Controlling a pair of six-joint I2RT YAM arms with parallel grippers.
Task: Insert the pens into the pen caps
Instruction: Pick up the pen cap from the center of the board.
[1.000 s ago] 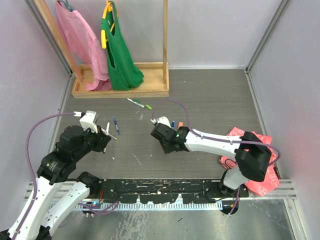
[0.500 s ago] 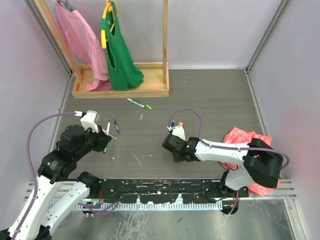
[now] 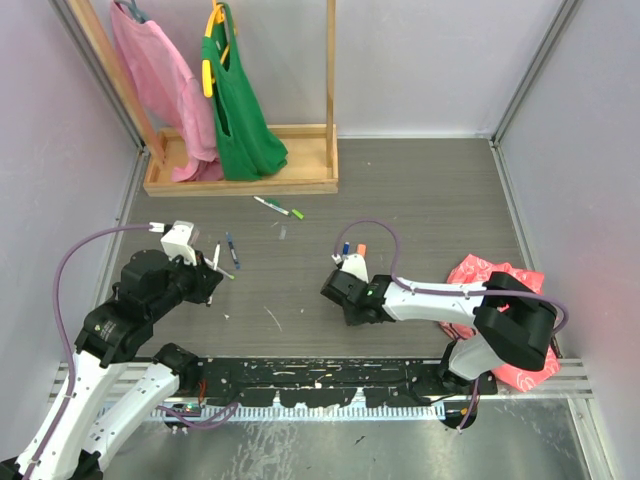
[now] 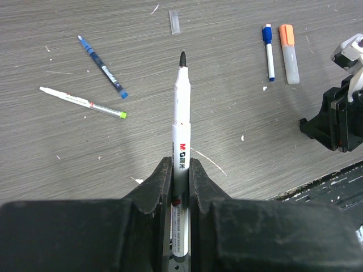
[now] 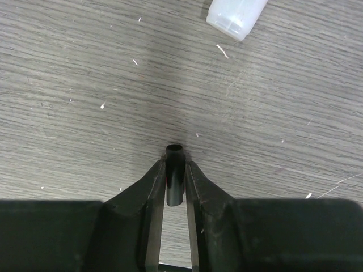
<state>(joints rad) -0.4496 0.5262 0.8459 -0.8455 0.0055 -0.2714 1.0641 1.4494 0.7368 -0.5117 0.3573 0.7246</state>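
Left wrist view: left gripper point(image 4: 180, 170) clamps the barrel of a likely light, stiff black pen point(image 4: 181, 107); right wrist view: right gripper point(image 5: 174, 168) pinches its small, probably slippery black cap point(image 5: 174, 187).

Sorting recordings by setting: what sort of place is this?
Probably a robot lab test cell: pale walls enclosing a grey tabletop, two robot arms mounted on a rail, and staged props, a clothes rack and scattered pens.

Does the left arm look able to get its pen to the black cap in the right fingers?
Probably yes: only bare table separates its black-tipped pen from the black cap, whose open end clears the right fingers.
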